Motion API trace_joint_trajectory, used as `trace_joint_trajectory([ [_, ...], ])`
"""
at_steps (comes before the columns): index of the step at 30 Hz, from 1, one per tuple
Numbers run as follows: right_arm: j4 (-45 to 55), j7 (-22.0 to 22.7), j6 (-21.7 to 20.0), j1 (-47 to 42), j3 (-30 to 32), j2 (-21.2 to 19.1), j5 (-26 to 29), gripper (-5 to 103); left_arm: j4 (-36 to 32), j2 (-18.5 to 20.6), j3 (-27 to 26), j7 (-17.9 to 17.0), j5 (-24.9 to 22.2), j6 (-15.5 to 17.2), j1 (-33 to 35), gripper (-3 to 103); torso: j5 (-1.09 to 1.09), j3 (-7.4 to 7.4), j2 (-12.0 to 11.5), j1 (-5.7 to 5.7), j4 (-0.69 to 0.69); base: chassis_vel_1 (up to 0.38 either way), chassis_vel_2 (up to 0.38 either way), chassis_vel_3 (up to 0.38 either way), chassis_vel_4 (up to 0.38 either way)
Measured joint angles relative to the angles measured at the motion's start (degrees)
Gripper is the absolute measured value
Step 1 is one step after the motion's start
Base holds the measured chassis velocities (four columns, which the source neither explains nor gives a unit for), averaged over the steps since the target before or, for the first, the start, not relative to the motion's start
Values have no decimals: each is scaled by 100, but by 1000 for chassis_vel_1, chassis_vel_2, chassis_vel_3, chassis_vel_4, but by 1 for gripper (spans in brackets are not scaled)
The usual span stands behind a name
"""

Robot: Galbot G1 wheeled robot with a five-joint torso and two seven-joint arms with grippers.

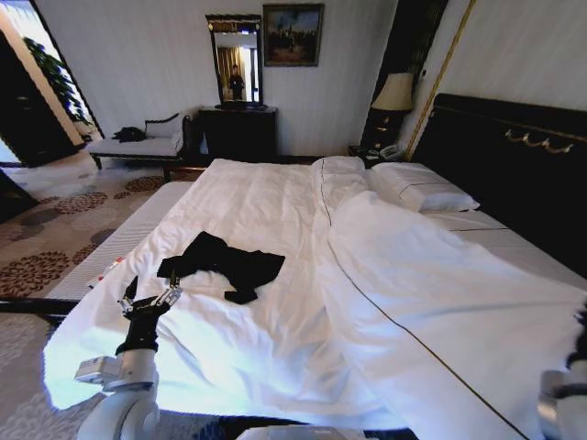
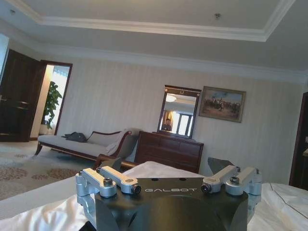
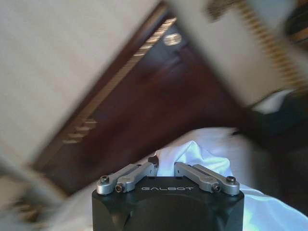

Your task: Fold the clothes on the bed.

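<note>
Centrally on the white-sheeted bed (image 1: 275, 211) a crumpled black T-shirt (image 1: 223, 264) is seen, just beyond the left gripper (image 1: 149, 298), fingers spread. "GALBOT" is printed on the right gripper (image 3: 164, 169), fingers nearly together.

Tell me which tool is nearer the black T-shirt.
Left. The left tool hovers just off the black T-shirt near the bed edge on the robot's left; the right arm sits far across the bed at its right.
</note>
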Motion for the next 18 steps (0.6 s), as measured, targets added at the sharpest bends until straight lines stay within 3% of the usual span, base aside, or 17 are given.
trace_joint_trajectory([
  [5, -672, 617, 96, -107, -232, 178, -206, 1, 70, 32, -39, 0, -88, -4, -50, 100, 0, 0, 0, 0, 1, 0, 0, 0, 0],
  [12, -2136, 615, 548, -108, -610, 246, -860, 1, 169, 68, -84, -4, -151, -13, -95, 100, 3, 0, 0, 0, 2, 0, 0, 0, 0],
  [18, -3035, 475, 779, 54, -907, 178, -978, 1, 220, 57, -39, -6, -144, -15, -134, 100, 0, 0, -1, 0, 2, 0, 0, 0, 0],
])
